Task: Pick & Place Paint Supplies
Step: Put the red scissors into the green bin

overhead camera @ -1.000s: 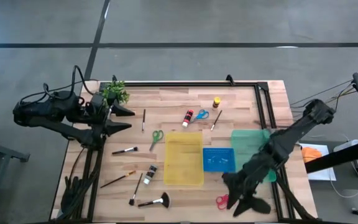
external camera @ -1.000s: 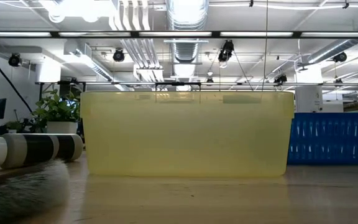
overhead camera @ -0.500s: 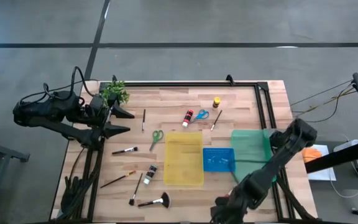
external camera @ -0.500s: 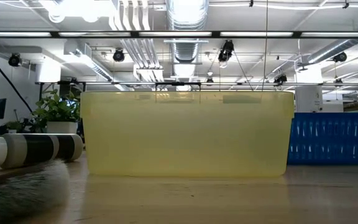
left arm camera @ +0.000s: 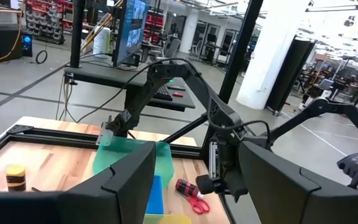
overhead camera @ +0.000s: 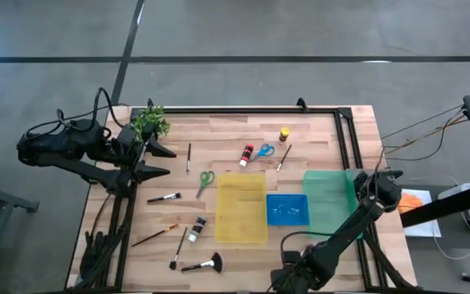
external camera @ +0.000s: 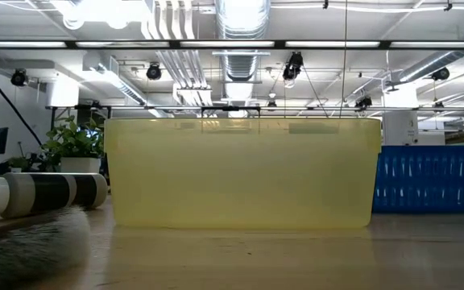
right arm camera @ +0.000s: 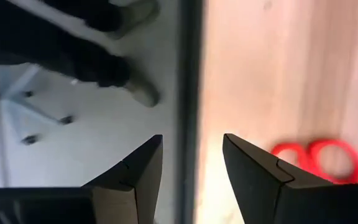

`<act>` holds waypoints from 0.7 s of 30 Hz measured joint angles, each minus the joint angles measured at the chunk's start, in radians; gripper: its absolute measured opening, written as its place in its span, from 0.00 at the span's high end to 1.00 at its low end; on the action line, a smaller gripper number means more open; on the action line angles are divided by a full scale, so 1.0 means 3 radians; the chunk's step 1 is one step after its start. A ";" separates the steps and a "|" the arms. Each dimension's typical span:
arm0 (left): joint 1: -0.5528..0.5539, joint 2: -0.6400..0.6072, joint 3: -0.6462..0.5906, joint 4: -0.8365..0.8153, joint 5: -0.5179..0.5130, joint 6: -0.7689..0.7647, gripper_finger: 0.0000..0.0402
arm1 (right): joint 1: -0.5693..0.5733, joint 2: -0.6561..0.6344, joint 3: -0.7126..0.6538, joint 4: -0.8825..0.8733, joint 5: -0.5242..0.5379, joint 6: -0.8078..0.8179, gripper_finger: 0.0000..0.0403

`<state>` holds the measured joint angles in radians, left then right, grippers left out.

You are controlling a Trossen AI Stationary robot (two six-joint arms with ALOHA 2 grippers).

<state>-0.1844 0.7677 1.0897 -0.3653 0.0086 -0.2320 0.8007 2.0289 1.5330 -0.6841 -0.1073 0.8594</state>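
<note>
The right gripper [overhead camera: 288, 273] has come down over the last second above the near edge of the surface [overhead camera: 219, 131], close to the corner of the yellow tray [overhead camera: 241, 208]. Its jaws stand partly apart with nothing between them, as the right wrist view confirms; that view shows the red scissors [right arm camera: 319, 158] lying just beside the fingers, ungripped, with the surface edge and floor beyond. Judgement: this arm is lining up on the scissors and the pick is not yet made. The left gripper [overhead camera: 160, 159] has not moved; it waits at the far left near the plant [overhead camera: 149, 122], jaws parted and empty. All other supplies lie loose on the surface: the green scissors [overhead camera: 206, 180], blue scissors [overhead camera: 263, 152], red paint bottle [overhead camera: 246, 154], yellow paint bottle [overhead camera: 284, 134], fan brush [overhead camera: 206, 264] and thin brushes [overhead camera: 163, 197]. Nothing visible rests in the yellow or green tray; the blue tray [overhead camera: 287, 210] cannot be judged.
</note>
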 joint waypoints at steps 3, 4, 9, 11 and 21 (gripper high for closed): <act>0.0000 0.0003 0.0000 -0.0001 0.0007 0.0000 0.39 | -0.0001 0.0054 -0.0005 -0.0091 0.0126 -0.0013 0.59; 0.0000 0.0004 0.0000 0.0000 0.0009 0.0001 0.39 | -0.0001 0.0066 -0.0005 -0.0149 0.0150 -0.0005 0.59; 0.0000 0.0005 0.0000 -0.0001 0.0009 0.0001 0.39 | 0.0000 0.0111 -0.0021 -0.0363 0.0212 0.0010 0.59; 0.0000 0.0006 0.0000 -0.0003 0.0008 0.0012 0.39 | 0.0010 0.0106 -0.0033 -0.0348 0.0247 0.0031 0.59; 0.0000 0.0006 0.0000 -0.0006 0.0001 0.0053 0.39 | 0.0021 0.0071 -0.0250 -0.0350 0.0359 0.0193 0.59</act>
<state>-0.1844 0.7696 1.0897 -0.3670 0.0089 -0.2161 0.8070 2.0502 1.4581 -0.7890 0.0006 0.9174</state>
